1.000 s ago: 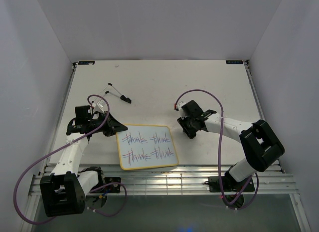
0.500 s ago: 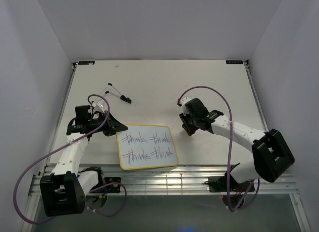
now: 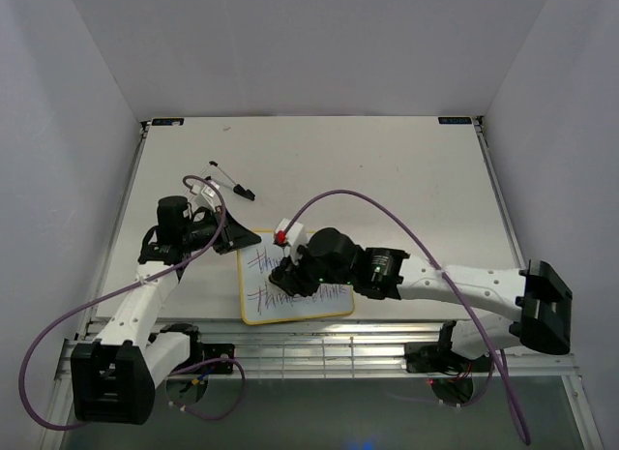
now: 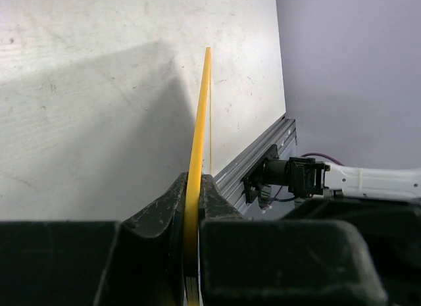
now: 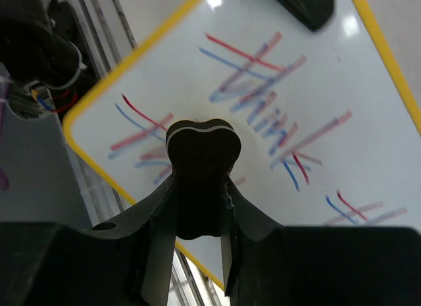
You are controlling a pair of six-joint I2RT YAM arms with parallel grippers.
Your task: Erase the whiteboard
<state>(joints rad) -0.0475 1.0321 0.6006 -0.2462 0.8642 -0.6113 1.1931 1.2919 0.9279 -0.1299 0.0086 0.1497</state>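
The whiteboard (image 3: 259,276) is held up over the near part of the bench (image 3: 387,179), just beside the front rail (image 3: 319,348), and its red and blue handwriting (image 5: 263,102) is not yet wiped. Over its middle, the right gripper (image 5: 199,187) is closed on a dark eraser (image 5: 202,145), which is pointed down at the writing. Whether the eraser touches the surface cannot be told. At the board's far left corner, the left gripper (image 4: 193,204) is clamped tight on the yellow frame (image 4: 202,102), so the board is restrained at one corner only.

Several risks can be judged from this. If the eraser is pressed sideways with force, the board could be swung about the clamped corner or pushed against the rail. If too little pressure is applied, streaks of ink would be left. The eraser is gripped by a narrow part, so it could be twisted or pulled out of the gripper by drag. With the two arms close together, the left wrist could be struck on a stroke toward that corner. Farther back, a pen (image 3: 230,182) lies well apart and should not be disturbed.
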